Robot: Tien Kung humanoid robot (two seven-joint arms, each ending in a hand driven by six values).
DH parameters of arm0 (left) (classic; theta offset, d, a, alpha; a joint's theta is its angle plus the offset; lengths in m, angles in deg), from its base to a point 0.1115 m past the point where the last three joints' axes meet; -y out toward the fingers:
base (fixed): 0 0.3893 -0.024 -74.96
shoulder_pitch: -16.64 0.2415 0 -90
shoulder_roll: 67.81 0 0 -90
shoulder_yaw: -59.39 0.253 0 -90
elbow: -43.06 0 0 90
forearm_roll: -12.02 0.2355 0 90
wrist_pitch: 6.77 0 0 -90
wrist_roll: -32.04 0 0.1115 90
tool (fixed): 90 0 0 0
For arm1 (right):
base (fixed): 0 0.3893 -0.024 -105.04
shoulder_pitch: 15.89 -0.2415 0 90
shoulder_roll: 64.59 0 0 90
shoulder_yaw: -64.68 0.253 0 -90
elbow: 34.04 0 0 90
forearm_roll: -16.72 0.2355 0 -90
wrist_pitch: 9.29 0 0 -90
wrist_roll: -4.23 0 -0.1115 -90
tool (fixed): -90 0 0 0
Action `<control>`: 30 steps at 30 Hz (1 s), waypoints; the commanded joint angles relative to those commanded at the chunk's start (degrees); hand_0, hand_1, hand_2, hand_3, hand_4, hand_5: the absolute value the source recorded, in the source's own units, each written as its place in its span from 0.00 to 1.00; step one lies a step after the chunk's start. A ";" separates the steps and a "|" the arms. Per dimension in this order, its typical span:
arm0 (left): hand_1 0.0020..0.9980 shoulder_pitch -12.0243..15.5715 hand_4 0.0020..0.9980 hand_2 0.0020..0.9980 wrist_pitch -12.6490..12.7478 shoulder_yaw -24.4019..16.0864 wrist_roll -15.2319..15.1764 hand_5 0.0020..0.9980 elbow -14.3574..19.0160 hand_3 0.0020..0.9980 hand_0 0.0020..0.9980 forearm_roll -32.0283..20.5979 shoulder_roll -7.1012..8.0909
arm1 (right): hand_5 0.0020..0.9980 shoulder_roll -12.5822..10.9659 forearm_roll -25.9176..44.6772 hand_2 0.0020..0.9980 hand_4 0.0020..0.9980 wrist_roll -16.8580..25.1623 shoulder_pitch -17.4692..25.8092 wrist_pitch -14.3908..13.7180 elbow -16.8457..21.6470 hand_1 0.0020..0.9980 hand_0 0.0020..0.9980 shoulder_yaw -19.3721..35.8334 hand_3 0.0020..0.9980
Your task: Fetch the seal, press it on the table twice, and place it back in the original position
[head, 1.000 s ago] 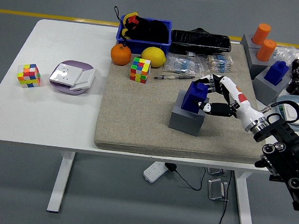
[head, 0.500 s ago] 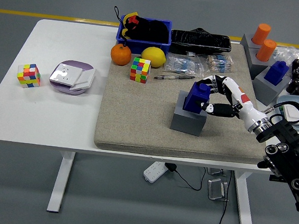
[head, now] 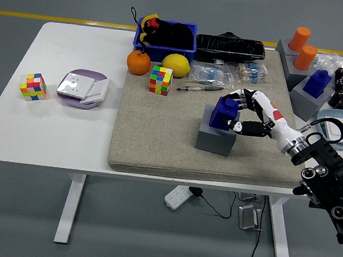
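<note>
Beige mat (head: 157, 145): right hand (head: 246, 114) fingers (head: 237, 98) grip blue seal (head: 224, 112) in grey holder (head: 215, 139).

The right hand (head: 241, 113) has closed tighter around the blue seal (head: 224, 112), nudging it toward 9 o'clock on its grey block (head: 213, 138).

Right hand (head: 241, 113) grips blue seal (head: 224, 112) on grey block (head: 215, 139).
</note>
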 joint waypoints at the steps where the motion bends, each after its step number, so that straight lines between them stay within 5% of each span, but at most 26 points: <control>1: 0.82 -0.02 0.80 0.79 0.00 -0.01 0.00 0.42 0.00 0.84 0.82 0.00 -0.01 | 0.00 0.06 -0.01 0.38 0.63 -0.01 -0.01 0.04 -0.05 0.38 0.51 -0.03 0.42; 2: 0.82 -0.08 0.80 0.79 0.00 -0.04 -0.01 0.42 0.01 0.84 0.82 0.04 0.00 | 0.00 0.13 -0.05 0.42 0.65 0.05 -0.06 0.00 -0.11 0.42 0.55 -0.09 0.49; 7: 0.82 -0.13 0.80 0.79 -0.01 -0.11 -0.02 0.42 0.02 0.84 0.82 0.08 0.01 | 0.00 0.36 -0.07 0.42 0.65 0.22 -0.22 0.00 -0.39 0.42 0.55 -0.08 0.49; 8: 0.82 -0.12 0.80 0.79 -0.01 -0.08 -0.02 0.42 0.01 0.84 0.82 0.05 0.00 | 0.00 0.38 -0.07 0.51 0.76 0.23 -0.22 0.02 -0.43 0.51 0.68 -0.08 0.57; 13: 0.82 -0.04 0.80 0.79 -0.01 0.05 0.00 0.42 -0.03 0.84 0.82 -0.07 -0.01 | 0.00 0.46 -0.09 0.51 0.76 0.21 -0.23 0.06 -0.70 0.51 0.68 -0.13 0.57; 14: 0.82 -0.04 0.80 0.79 -0.01 0.04 0.00 0.42 -0.03 0.84 0.82 -0.06 0.00 | 0.00 0.47 -0.07 0.69 0.87 0.22 -0.23 0.04 -0.73 0.70 0.76 -0.14 0.74; 30: 0.82 -0.13 0.80 0.79 -0.05 0.01 -0.02 0.42 -0.02 0.84 0.82 -0.05 0.00 | 0.00 0.53 -0.26 0.82 0.99 0.19 -0.22 1.35 -0.92 0.82 0.83 0.02 0.85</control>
